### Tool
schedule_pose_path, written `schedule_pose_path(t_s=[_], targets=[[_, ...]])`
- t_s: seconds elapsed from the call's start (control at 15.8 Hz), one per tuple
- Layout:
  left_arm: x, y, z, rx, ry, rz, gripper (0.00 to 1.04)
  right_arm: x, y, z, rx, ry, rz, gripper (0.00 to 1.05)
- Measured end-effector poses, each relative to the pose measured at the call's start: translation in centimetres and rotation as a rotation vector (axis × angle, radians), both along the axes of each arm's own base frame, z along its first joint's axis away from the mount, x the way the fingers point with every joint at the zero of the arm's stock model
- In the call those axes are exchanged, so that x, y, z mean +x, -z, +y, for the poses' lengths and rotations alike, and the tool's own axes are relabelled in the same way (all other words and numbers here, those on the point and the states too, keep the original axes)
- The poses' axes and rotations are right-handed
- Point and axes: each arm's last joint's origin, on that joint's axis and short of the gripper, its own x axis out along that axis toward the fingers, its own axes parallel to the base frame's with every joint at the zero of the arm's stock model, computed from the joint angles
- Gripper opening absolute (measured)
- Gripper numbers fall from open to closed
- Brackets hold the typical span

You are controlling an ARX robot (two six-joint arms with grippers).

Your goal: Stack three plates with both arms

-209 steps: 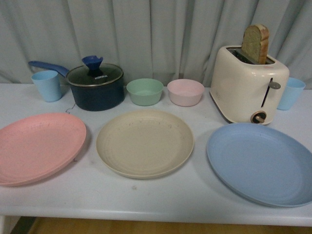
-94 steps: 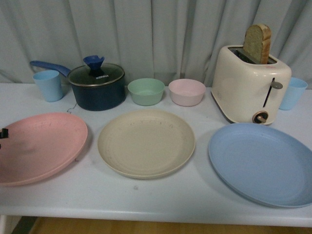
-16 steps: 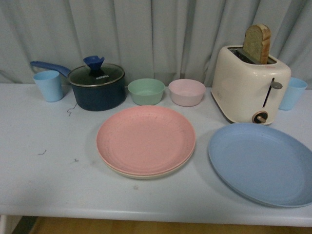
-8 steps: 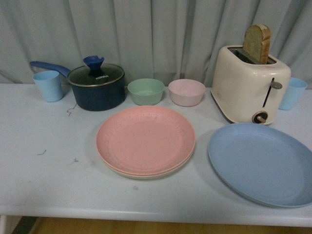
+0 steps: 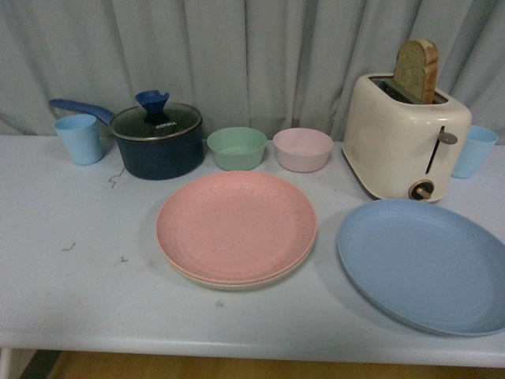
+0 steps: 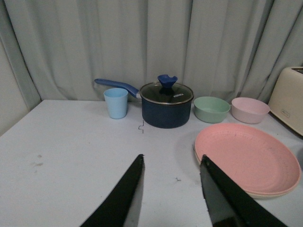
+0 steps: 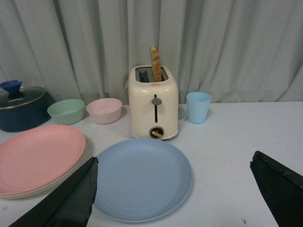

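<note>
1. Up front on the table [image 5: 79, 300], the pink plate [image 5: 237, 225] sits on the beige plate [image 5: 237, 285], with only the beige rim peeking out. The blue plate [image 5: 422, 264] lies alone to their right, apart.
2. Left gripper [image 6: 172, 158] spread, facing bare tabletop beside the stack; right gripper [image 7: 173, 163] spread wide, facing the blue plate.
3. Behind: green bowl [image 5: 237, 148] and pink bowl [image 5: 302, 148] side by side, lidded pot [image 5: 156, 142] to the left, toaster [image 5: 402, 146] to the right with a bread slice [image 5: 416, 69] in its slot.
4. Farthest out, a blue cup [image 5: 78, 138] beside the pot, another cup [image 5: 474, 151] behind the toaster.
</note>
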Motion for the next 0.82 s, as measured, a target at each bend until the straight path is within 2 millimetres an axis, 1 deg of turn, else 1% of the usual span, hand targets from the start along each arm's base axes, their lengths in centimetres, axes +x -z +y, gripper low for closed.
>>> schedule_pose_path(t_s=[0.06,0.19,0.32,0.38,0.51,0.76,0.82], targets=[[0.0,0.0,0.0,0.000,0.000,0.000,0.47,0.0,0.0,0.0,0.000,0.000,0.000,0.98],[0.0,0.0,0.0,0.000,0.000,0.000,0.52,0.0,0.0,0.0,0.003,-0.006,0.000,0.98],[0.0,0.0,0.0,0.000,0.000,0.000,0.63,0.1,-0.1,-0.1,0.035,-0.062,-0.007,0.98],[0.0,0.0,0.0,0.000,0.000,0.000,0.66,0.3,-0.3,-0.4,0.059,-0.079,-0.012,0.98],[0.0,0.0,0.0,0.000,0.000,0.000,0.75,0.6,-0.3,-0.8,0.089,-0.084,-0.007,0.98],[0.0,0.0,0.0,0.000,0.000,0.000,0.88,1.1,-0.4,-1.4,0.123,-0.078,-0.008,0.98],[0.0,0.0,0.0,0.001,0.000,0.000,1.00,2.1,-0.9,-2.3,0.145,-0.044,-0.021,0.98]])
